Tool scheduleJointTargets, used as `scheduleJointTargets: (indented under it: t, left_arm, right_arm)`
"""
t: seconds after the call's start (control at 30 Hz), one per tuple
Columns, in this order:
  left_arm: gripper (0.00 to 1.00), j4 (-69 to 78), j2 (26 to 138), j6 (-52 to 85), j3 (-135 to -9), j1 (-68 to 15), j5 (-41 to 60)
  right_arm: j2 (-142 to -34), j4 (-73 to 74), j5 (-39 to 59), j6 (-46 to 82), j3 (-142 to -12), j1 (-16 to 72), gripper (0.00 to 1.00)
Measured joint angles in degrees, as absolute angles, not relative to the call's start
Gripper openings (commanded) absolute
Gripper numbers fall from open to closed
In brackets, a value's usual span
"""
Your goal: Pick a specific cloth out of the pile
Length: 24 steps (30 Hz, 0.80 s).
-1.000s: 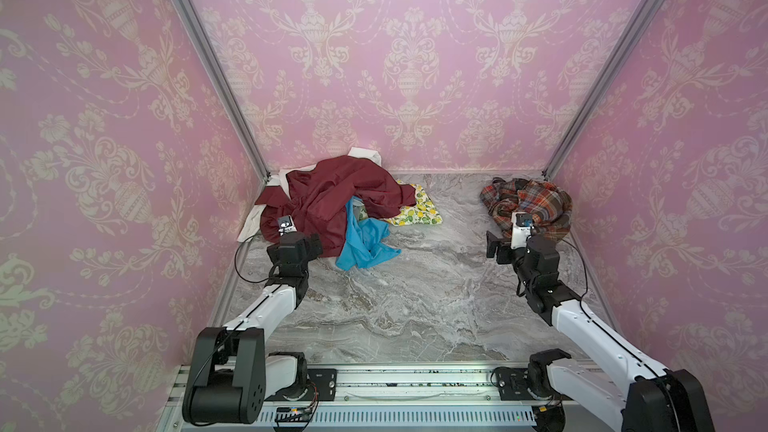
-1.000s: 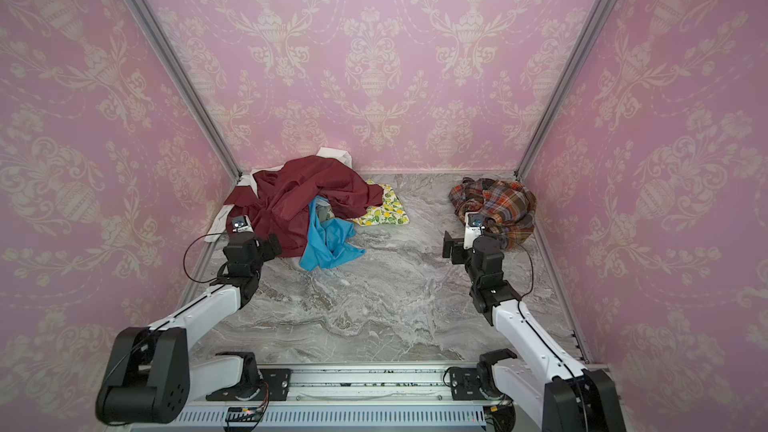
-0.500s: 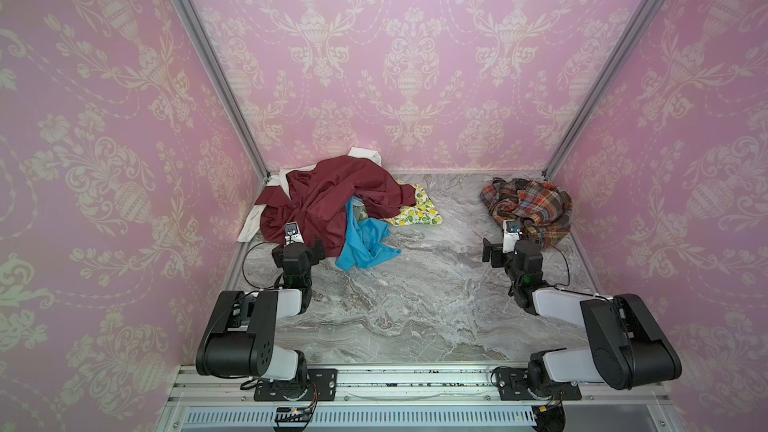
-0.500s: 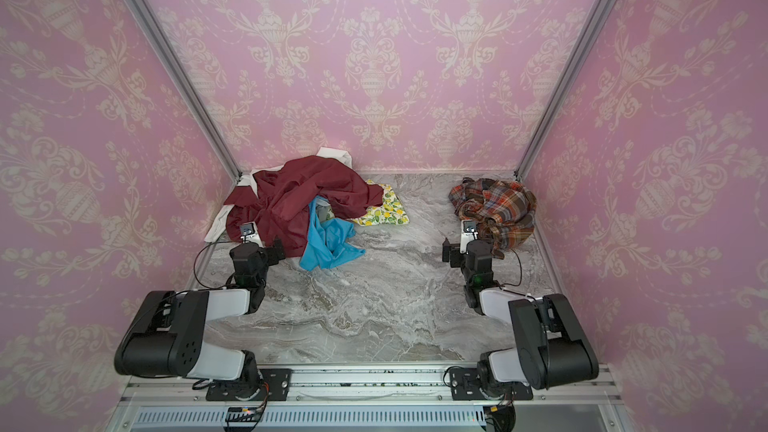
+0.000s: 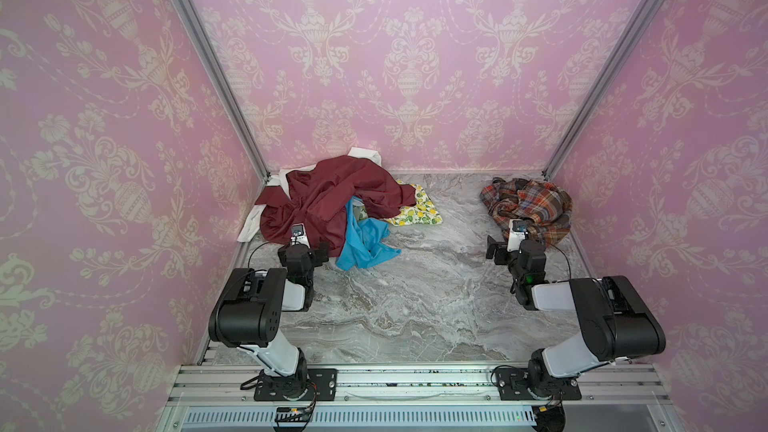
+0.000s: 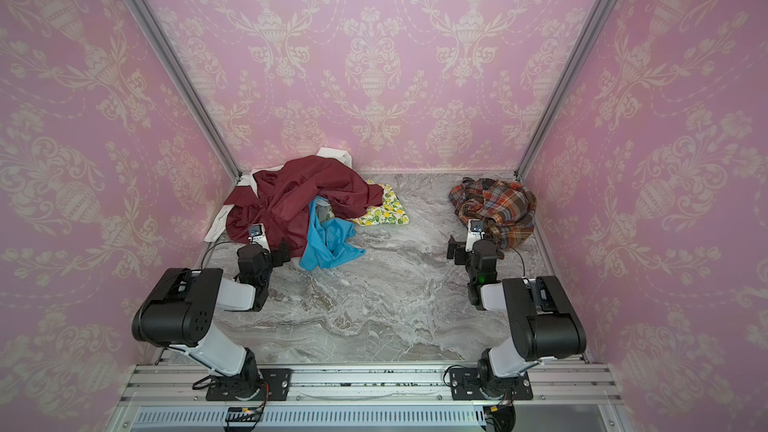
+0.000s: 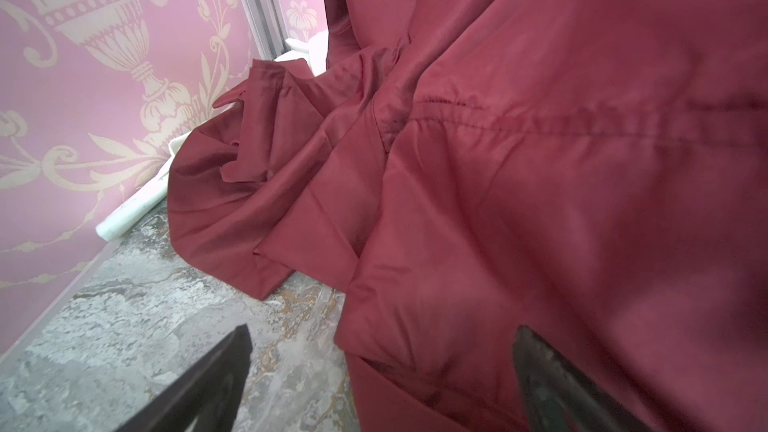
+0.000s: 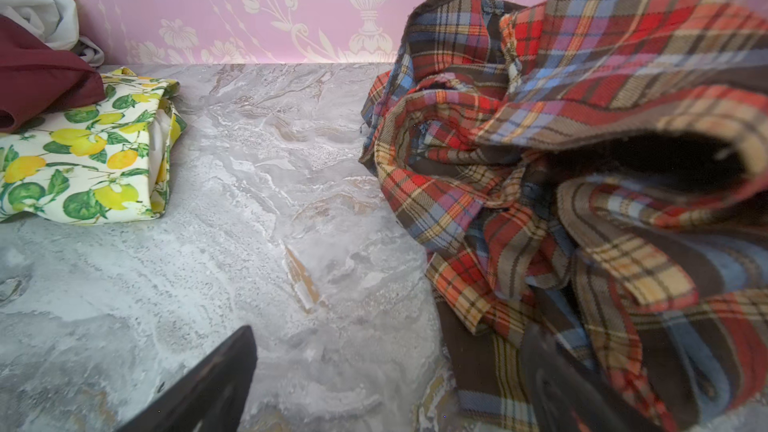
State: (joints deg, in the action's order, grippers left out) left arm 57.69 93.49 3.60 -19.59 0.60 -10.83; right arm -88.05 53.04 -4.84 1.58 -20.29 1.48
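Both your arms sit folded low, elbows raised. The right gripper [image 5: 510,243], jaws apart and empty, faces the crumpled orange-red, brown and blue plaid flannel cloth [image 5: 528,203] at two o'clock. The left gripper [image 5: 304,248], jaws also apart, is at the edge of the maroon-topped pile of mixed cloths [image 5: 328,201] at ten o'clock.

A staged robot test cell was shown, not a lived-in room, though it had been dressed like a home interior. Three walls [image 5: 415,56] were covered in pink damask wallpaper and joined by bare aluminium posts [image 5: 208,60]. A marble-patterned desk [image 5: 415,305] was enclosed by them. Along its front an aluminium rail [image 5: 415,380] was fitted, onto which the left arm [image 5: 249,313] and the right arm [image 5: 602,322] were bolted.
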Motion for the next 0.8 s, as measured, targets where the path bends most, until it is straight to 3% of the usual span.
scheduleJointTargets:
  t: [0.8]
  left_arm:
    - [0.99, 59.09, 93.49, 3.44, -19.57, 0.60, -10.81]
  right_arm:
    - [-88.05, 53.25, 0.54, 1.54, -20.29, 0.45, 1.00]
